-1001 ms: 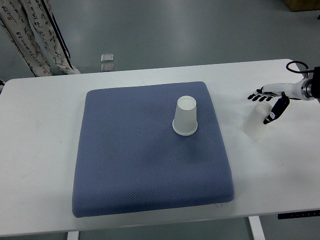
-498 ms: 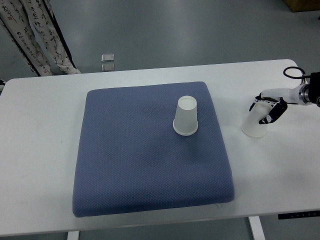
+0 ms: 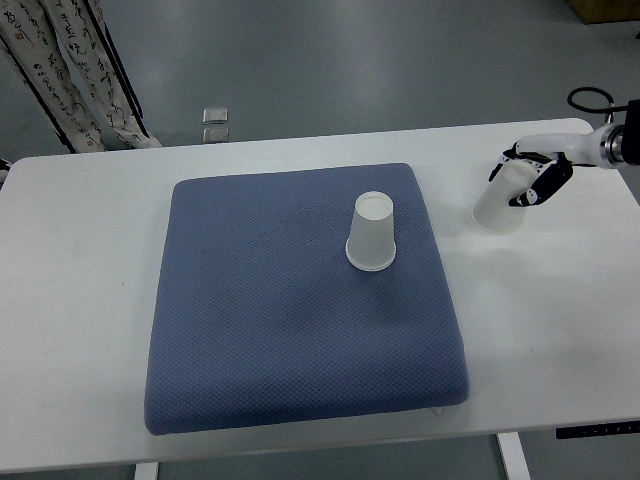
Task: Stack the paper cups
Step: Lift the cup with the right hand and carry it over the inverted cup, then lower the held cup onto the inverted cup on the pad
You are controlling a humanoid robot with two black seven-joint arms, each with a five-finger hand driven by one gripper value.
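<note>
One white paper cup (image 3: 371, 232) stands upside down on the blue cushion (image 3: 280, 310), right of its middle. A second paper cup (image 3: 500, 200) is at the table's right side, tilted and lifted off the tabletop. My right hand (image 3: 528, 175) comes in from the right edge and is shut on this second cup near its closed end. The cup's wide mouth points down and to the left. The left arm does not show.
The white table (image 3: 80, 300) carries the cushion. A person's legs in patterned trousers (image 3: 70, 70) stand beyond the far left corner. A small square object (image 3: 214, 116) lies on the floor behind the table.
My right hand has closed on the right cup and raised it, moving it up and slightly left, away from where it stood on the table.
</note>
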